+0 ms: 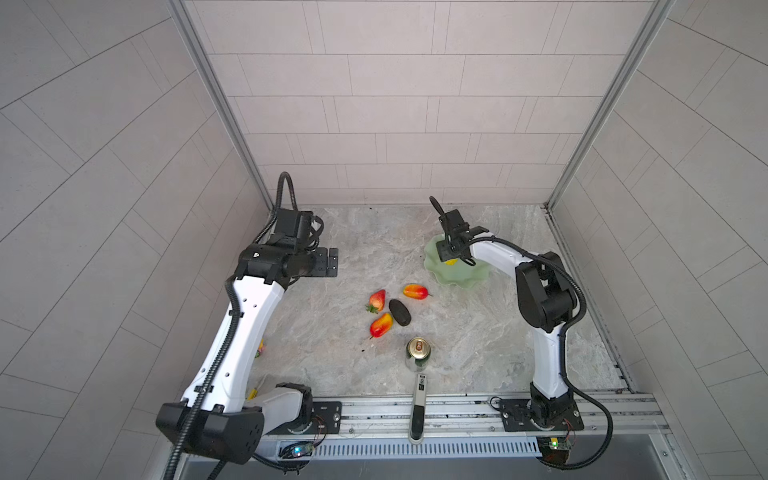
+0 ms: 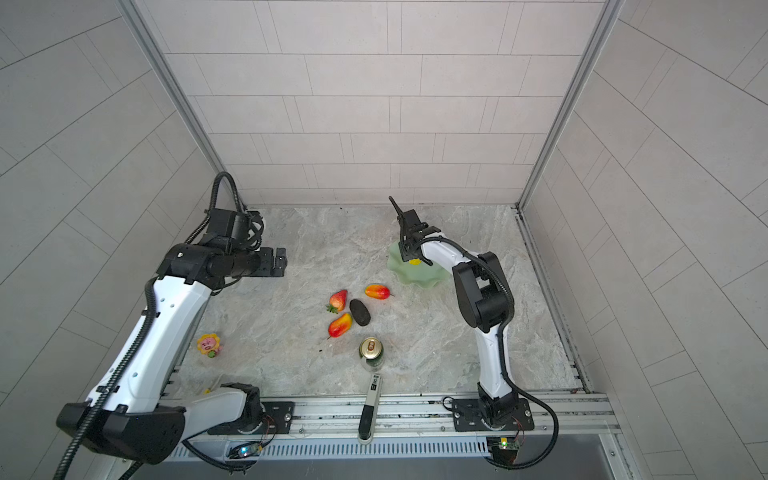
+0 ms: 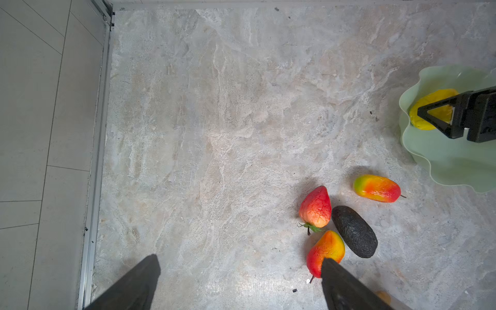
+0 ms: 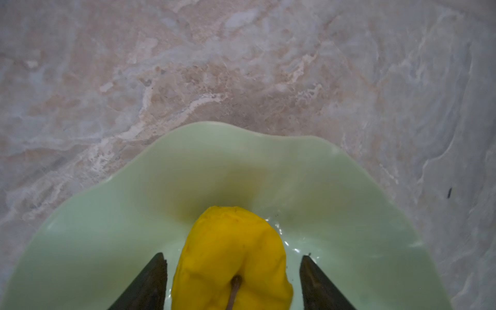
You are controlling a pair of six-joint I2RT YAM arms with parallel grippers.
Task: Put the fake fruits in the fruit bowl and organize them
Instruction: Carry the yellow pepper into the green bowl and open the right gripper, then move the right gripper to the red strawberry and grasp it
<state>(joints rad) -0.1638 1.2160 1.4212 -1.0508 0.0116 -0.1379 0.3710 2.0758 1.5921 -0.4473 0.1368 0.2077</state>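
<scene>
The mint-green fruit bowl (image 1: pixel 461 279) (image 4: pixel 241 161) stands at the back right. A lumpy yellow fruit (image 4: pixel 230 249) (image 3: pixel 434 98) lies inside it. My right gripper (image 4: pixel 233 258) (image 1: pixel 449 252) reaches down into the bowl, open, a gap showing between each finger and the fruit. On the table, in the middle, lie a strawberry (image 1: pixel 377 300), a dark oval fruit (image 1: pixel 400 311) and two mango shapes (image 1: pixel 415 291) (image 1: pixel 381 325). My left gripper (image 3: pixel 239 265) (image 1: pixel 332 262) hangs open and empty at the back left, well away from them.
A gold-topped can (image 1: pixel 417 351) stands in front of the fruit cluster. A white-and-black stick (image 1: pixel 417 405) lies across the front rail. A small sunflower toy (image 2: pixel 209 345) sits beside the left arm. Tiled walls close in the table on three sides.
</scene>
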